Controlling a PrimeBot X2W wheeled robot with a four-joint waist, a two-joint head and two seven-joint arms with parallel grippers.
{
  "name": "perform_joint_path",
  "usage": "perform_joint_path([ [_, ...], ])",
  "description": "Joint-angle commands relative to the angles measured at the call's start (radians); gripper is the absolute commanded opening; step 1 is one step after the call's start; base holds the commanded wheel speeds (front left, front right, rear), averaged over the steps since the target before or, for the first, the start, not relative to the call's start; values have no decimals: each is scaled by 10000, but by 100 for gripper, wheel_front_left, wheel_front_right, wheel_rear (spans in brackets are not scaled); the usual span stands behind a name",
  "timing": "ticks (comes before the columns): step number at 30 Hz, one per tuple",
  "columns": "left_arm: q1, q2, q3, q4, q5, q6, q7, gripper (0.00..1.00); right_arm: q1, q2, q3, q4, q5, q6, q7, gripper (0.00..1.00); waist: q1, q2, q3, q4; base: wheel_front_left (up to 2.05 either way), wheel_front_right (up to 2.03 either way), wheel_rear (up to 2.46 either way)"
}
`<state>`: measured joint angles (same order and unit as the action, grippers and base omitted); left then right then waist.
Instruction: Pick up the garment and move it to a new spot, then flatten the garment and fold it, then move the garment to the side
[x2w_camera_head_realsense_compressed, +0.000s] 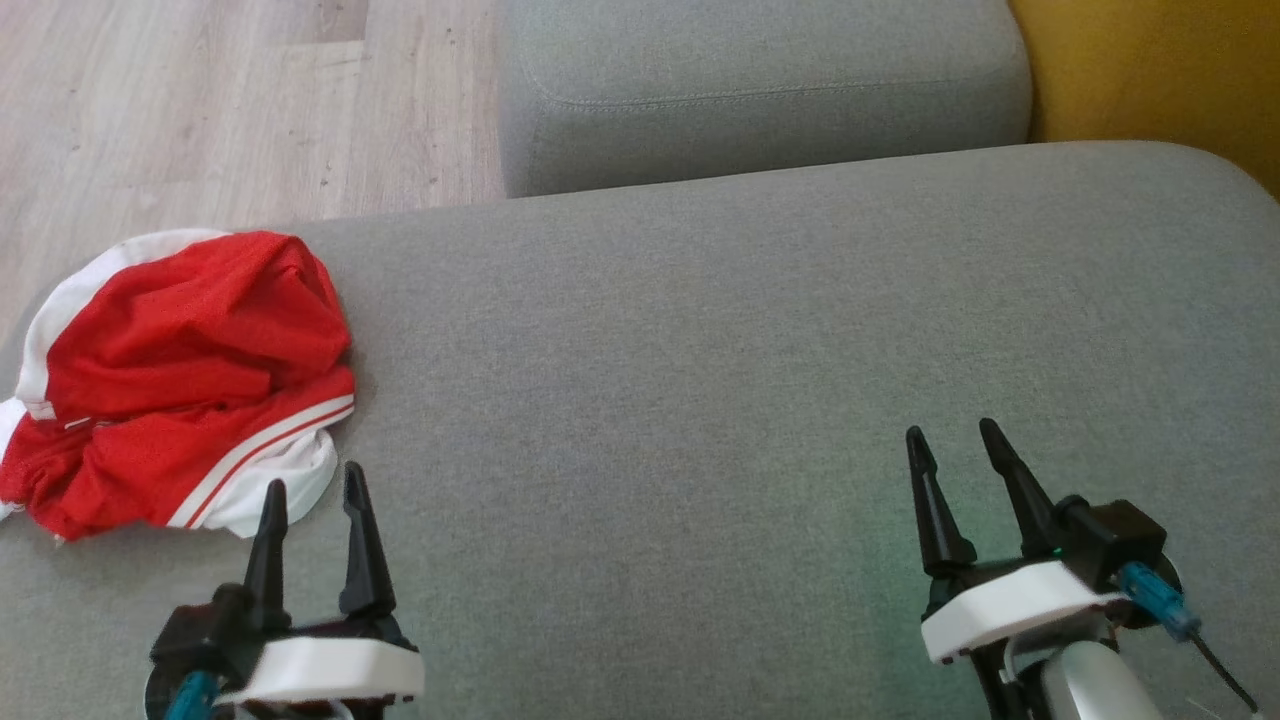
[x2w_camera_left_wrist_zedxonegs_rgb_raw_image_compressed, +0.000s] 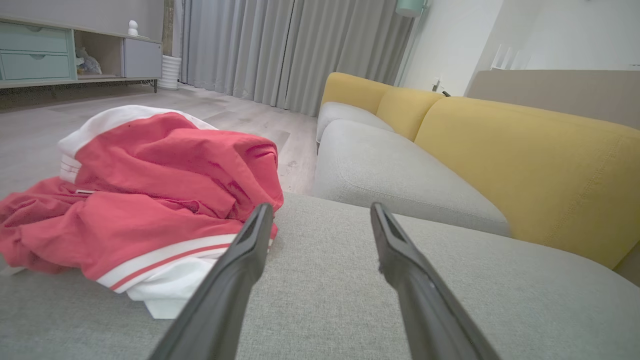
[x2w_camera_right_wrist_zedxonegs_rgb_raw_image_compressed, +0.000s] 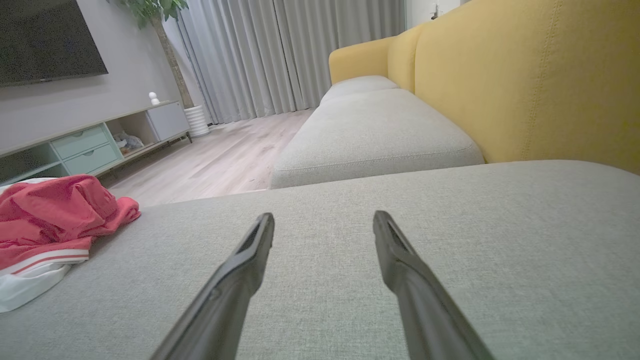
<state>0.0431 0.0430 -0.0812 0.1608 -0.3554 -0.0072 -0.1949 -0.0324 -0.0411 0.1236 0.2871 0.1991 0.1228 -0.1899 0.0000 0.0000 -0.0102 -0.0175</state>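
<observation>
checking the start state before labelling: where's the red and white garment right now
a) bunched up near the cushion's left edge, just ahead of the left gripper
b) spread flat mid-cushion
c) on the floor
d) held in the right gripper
a: the garment lies crumpled by the left edge of the grey cushion, just beyond the open left gripper.

The garment, at nine o'clock in the head view, is red mesh-like cloth, matt and finely pitted, with smooth white cloth bands along its edges. The sofa seat beneath it is grey woven cloth, matt and coarse-grained. The backrest is yellow cloth with stitched seams. The floor, at eleven o'clock, looks like pale matt wood planks. The left gripper and right gripper have dark, matt, plastic-looking fingers above smooth white shells.
</observation>
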Motion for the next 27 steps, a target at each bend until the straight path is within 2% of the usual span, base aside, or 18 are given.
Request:
perform_joint_path([
  [1,-281,64,181,-385,321,86,-129,100,-618,-77,179,-343,-336,67,-176,100,0,0,11,-7,0,0,0],
  [19,-175,71,114,-649,2544,543,-657,100,-722,-91,171,-378,-2580,79,-706,100,0,0,123,-118,0,0,0],
  [27,-136,72,257,-498,2520,558,-669,100,-654,-91,-71,-337,-2656,79,-718,100,0,0,91,-111,0,0,0],
])
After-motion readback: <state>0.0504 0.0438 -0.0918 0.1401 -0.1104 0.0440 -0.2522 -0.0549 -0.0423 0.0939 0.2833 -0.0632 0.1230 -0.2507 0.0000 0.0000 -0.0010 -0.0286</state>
